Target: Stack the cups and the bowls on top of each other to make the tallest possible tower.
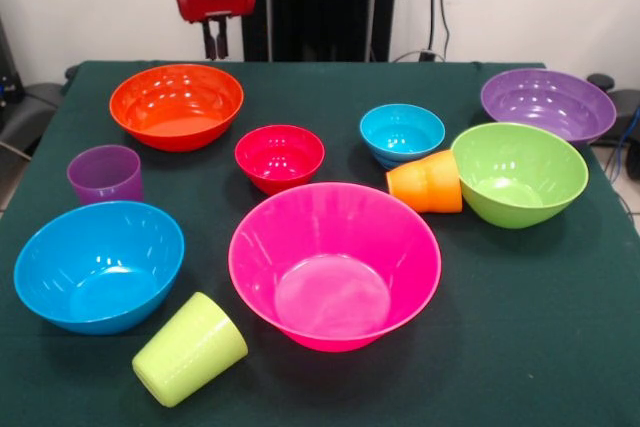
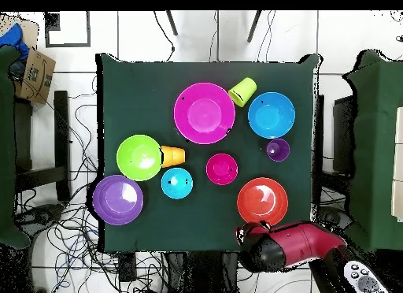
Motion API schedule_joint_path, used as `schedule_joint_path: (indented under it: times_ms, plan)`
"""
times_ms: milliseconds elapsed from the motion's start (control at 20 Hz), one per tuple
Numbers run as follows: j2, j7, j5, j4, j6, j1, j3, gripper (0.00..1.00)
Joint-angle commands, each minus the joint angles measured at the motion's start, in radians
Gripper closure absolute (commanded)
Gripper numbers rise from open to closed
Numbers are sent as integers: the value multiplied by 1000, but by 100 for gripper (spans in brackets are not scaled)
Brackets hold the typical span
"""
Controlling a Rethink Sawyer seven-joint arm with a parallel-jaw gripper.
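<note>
My gripper [image 1: 216, 47] hangs shut and empty above the table's far edge, just behind the large orange bowl [image 1: 177, 105]. All the bowls stand apart and upright, with nothing stacked: the small red bowl [image 1: 279, 157], small light blue bowl [image 1: 402, 133], purple bowl [image 1: 547, 104], lime green bowl [image 1: 518, 174], big pink bowl [image 1: 334, 265] and blue bowl [image 1: 98, 265]. The purple cup [image 1: 105, 174] stands upright. The orange cup [image 1: 426, 182] lies on its side against the green bowl. The lime green cup [image 1: 190, 349] lies on its side near the front edge.
The table [image 1: 320, 87] has a dark green cloth. In the overhead view the red arm [image 2: 287, 244] sits at the table's bottom edge beside the orange bowl [image 2: 262, 201]. Chairs and cables surround the table.
</note>
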Motion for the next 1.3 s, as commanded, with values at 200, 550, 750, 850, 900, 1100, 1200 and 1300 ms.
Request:
schedule_joint_path:
  times_ms: [200,550,750,850,900,1100,1200,1300]
  plan:
    - [-45,-41,55,48,136,57,2,100]
    - [-61,-30,68,55,130,71,11,100]
    - [-60,-36,41,57,98,74,22,100]
    - [-64,-40,37,66,91,70,25,100]
    - [-63,-41,31,65,86,72,25,100]
    - [-38,-61,34,62,62,37,48,100]
    - [-40,-78,33,58,68,35,58,100]
    - [-43,-81,39,63,74,43,65,100]
